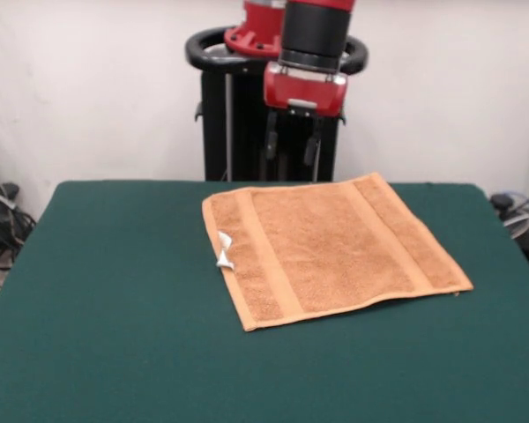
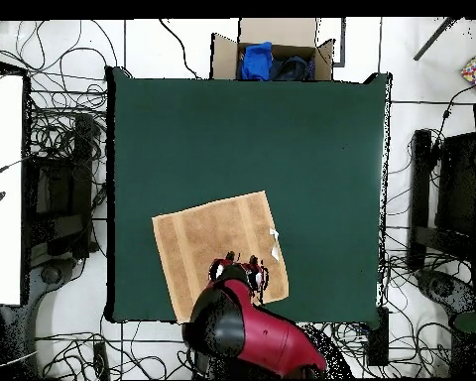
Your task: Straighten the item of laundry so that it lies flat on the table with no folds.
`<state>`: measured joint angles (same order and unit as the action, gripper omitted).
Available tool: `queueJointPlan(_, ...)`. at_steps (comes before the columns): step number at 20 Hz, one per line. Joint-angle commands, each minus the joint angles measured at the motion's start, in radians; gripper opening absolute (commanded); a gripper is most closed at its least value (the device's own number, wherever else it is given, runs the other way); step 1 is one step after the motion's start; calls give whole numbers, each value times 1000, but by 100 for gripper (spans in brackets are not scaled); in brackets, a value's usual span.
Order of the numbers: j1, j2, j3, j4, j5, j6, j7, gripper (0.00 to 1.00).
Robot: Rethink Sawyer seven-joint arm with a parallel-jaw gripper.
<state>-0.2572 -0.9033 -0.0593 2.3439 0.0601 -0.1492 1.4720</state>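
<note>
The orange-tan towel lies spread flat on the dark green table, near the table's far edge and right of centre in the front view. Woven bands run near two of its edges, and its small white tag sticks out at its left edge. My gripper hangs open and empty above the towel's far edge, clear of the cloth. In the overhead view the towel sits near the table's bottom edge, with the tag on its right, and the gripper is over the towel's lower part.
The black pedestal stands behind the table's far edge. A cardboard box with blue and dark items sits beyond the table's top edge in the overhead view. Cables and black stands surround the table on the floor.
</note>
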Motion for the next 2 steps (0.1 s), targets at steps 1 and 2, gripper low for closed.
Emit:
queueJointPlan(1,-25,42,120,-7,-40,53,184,100)
queueJointPlan(2,-22,45,119,-8,-34,55,189,100)
